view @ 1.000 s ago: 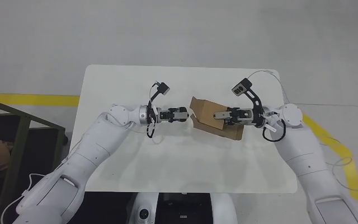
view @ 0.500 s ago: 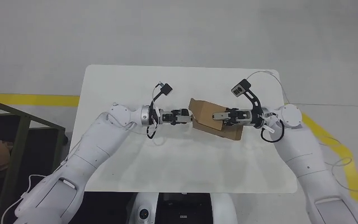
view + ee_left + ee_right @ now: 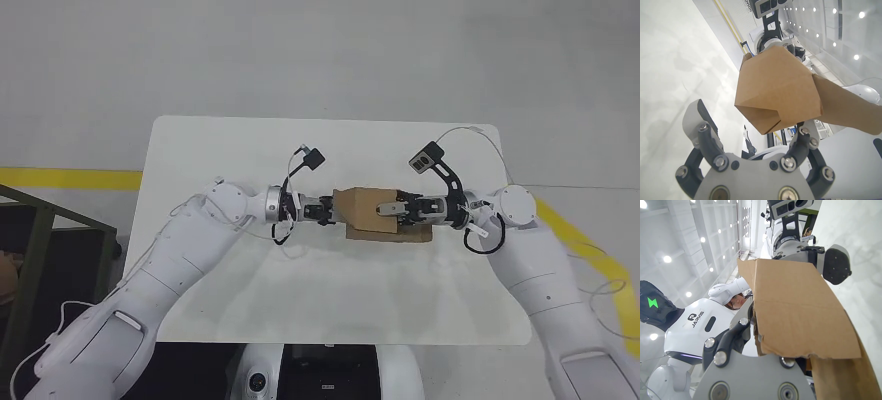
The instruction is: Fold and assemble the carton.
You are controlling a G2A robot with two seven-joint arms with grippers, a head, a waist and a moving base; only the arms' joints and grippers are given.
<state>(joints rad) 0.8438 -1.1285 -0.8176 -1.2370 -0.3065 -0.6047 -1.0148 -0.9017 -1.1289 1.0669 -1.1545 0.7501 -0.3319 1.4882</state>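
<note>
From above you see the carton (image 3: 360,200) at the middle of the table (image 3: 220,160), an arm stretched level toward each end. The left gripper (image 3: 328,211) sits at the carton's end, spread wide and holding nothing (its wrist view sets the folded end just ahead of the fingers (image 3: 703,113)). The right gripper (image 3: 384,209) lies over the top, clamped on a carton wall: one finger presses the panel, its partner hidden behind it. The carton is held up off the table.
</note>
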